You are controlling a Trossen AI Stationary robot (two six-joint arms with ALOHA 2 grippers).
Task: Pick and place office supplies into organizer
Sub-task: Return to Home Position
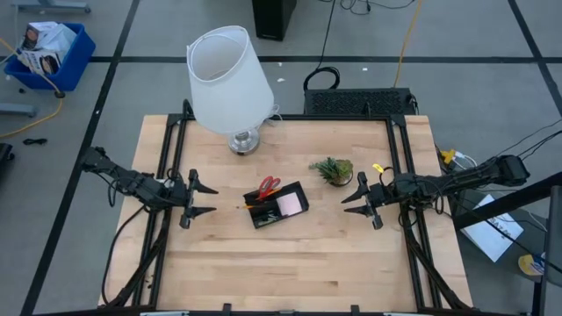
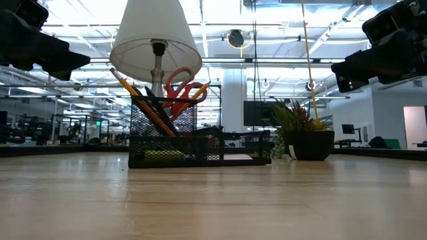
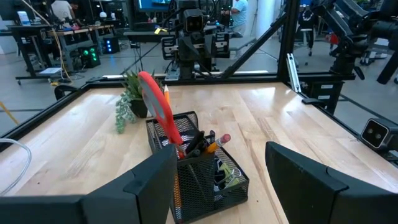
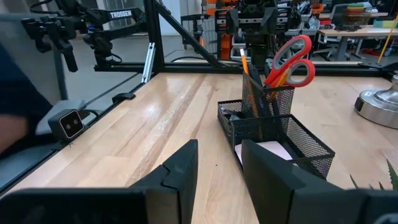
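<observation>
The black mesh organizer (image 1: 277, 205) stands mid-table on its base. Its upright cup holds red-handled scissors (image 1: 269, 186), orange pencils (image 2: 137, 97) and black pens, all leaning on the cup's rim. A pink sticky-note pad (image 1: 291, 204) lies in the low tray. My left gripper (image 1: 204, 199) hovers open to the organizer's left, facing it (image 3: 199, 168). My right gripper (image 1: 355, 200) hovers open to the organizer's right, also facing it (image 4: 267, 134). The scissors (image 4: 292, 59) stick up above the cup. Neither gripper holds anything.
A big white lamp (image 1: 230, 83) stands on its metal base behind the organizer, toward the far left. A small green plant in a dark pot (image 1: 333, 170) sits far-right of the organizer, close to my right gripper. Bare wooden tabletop (image 1: 290, 263) stretches along the near side.
</observation>
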